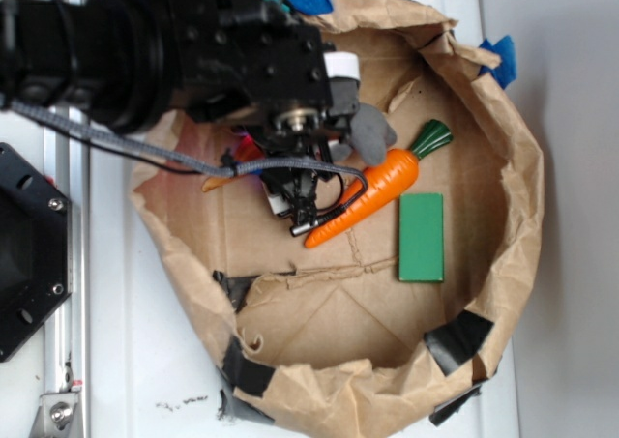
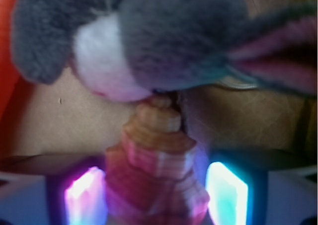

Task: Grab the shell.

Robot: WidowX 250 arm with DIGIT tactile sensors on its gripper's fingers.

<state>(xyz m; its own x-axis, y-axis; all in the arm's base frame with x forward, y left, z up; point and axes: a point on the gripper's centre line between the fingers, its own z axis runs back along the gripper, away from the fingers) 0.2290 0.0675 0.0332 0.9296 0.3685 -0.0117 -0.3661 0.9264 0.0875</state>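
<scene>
in the exterior view we look down into a torn brown paper bag (image 1: 522, 167) opened like a bowl. our black gripper (image 1: 302, 189) hangs over its floor near ten o'clock, hiding most of what lies beneath. a toy carrot (image 1: 372, 194) slants from centre toward one o'clock, a green block (image 1: 422, 237) sits at three o'clock, and a grey plush toy (image 1: 372, 133) peeks out at the gripper's upper right. of the shell (image 1: 224, 179) we see only an orange sliver by the arm.

in the wrist view the shell (image 2: 156, 170) sits at six o'clock between our two lit fingers (image 2: 226, 190), its spiral tip touching the plush toy (image 2: 149, 41) at twelve o'clock. the fingers straddle it, ready to pinch; we cannot tell whether they press it yet.
</scene>
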